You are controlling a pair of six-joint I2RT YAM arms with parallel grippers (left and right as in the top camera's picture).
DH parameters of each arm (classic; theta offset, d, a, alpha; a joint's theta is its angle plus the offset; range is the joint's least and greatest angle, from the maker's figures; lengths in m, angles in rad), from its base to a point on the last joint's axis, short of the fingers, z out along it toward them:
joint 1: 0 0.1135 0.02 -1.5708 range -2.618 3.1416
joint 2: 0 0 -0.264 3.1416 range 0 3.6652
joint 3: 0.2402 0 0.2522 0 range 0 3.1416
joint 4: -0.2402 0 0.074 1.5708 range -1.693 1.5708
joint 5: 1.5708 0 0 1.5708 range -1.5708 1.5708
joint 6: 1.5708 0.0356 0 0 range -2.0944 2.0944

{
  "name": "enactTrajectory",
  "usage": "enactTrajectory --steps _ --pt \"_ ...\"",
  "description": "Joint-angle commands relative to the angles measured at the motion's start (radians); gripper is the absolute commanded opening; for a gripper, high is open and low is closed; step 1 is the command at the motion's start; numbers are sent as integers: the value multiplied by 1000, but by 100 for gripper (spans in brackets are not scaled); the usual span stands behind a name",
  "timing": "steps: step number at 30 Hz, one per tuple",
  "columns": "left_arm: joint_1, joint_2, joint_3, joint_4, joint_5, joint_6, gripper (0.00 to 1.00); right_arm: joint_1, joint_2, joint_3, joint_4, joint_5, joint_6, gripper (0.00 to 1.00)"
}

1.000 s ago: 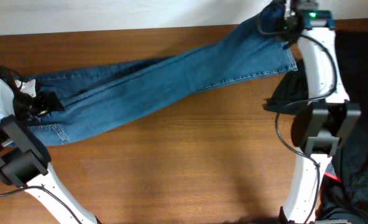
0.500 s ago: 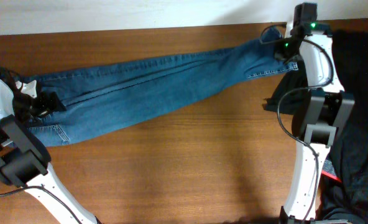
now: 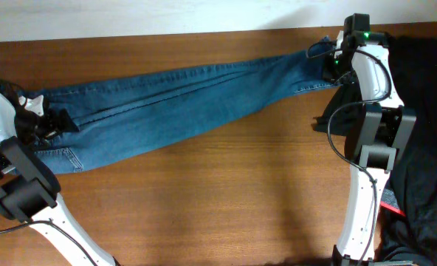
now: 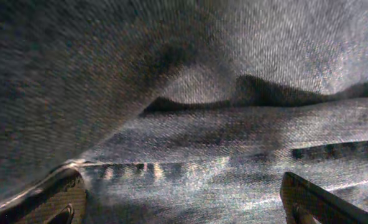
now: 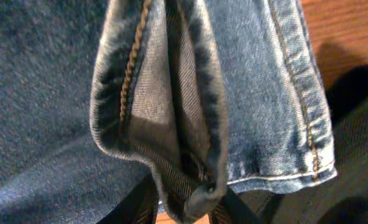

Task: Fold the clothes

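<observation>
The blue denim jeans (image 3: 189,103) lie stretched across the back of the wooden table (image 3: 204,199), waist end at the left and leg hems at the right. My left gripper (image 3: 52,122) is on the waist end. In the left wrist view its fingers (image 4: 184,205) stand wide apart with denim (image 4: 202,143) lying between them and filling the view. My right gripper (image 3: 335,66) is partly open and opening around the bunched leg hems at the far right. The right wrist view shows the fingers (image 5: 190,208) apart on either side of the folded hem (image 5: 171,112).
A pile of dark clothing (image 3: 425,111) lies at the table's right side, just beyond the hems, and shows in the right wrist view (image 5: 358,124). A white wall runs along the back edge. A small red item (image 3: 393,210) lies under the pile at the right.
My right gripper has moved from beyond the table's back edge toward the front with the hems, bringing the leg end down onto the table. The left gripper has not moved.
</observation>
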Motion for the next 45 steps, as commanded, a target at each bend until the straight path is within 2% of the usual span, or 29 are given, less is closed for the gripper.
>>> enactTrajectory --steps 1,5,9,15,20,24,27,31,38,40,45 --pt "3 -70 46 -2 -71 10 99 -7 2 10 -6 56 10 31" --pt "3 -97 51 11 -107 15 99 -10 -7 21 -8 152 39 36" --pt "1 -120 51 35 -100 25 99 -10 -33 85 -11 166 39 50" --pt "2 -150 51 40 -106 32 99 -6 -42 253 -80 165 39 51" --pt "7 -195 51 30 -222 32 99 8 -42 291 -180 42 24 51" --pt "8 -235 51 22 -383 31 99 40 -40 256 -239 -24 -4 50" --pt "13 -240 51 18 -438 31 99 68 -34 229 -253 -34 -23 50" --pt "27 -240 51 19 -438 -7 99 122 -24 129 -228 -33 -74 50" --pt "32 -240 51 18 -436 -7 99 146 -24 -70 -76 9 -39 50" --pt "32 -240 51 14 -431 -7 99 136 -24 -84 -57 63 21 50" --pt "32 -240 51 12 -402 -7 99 127 -45 -32 -47 63 5 51"
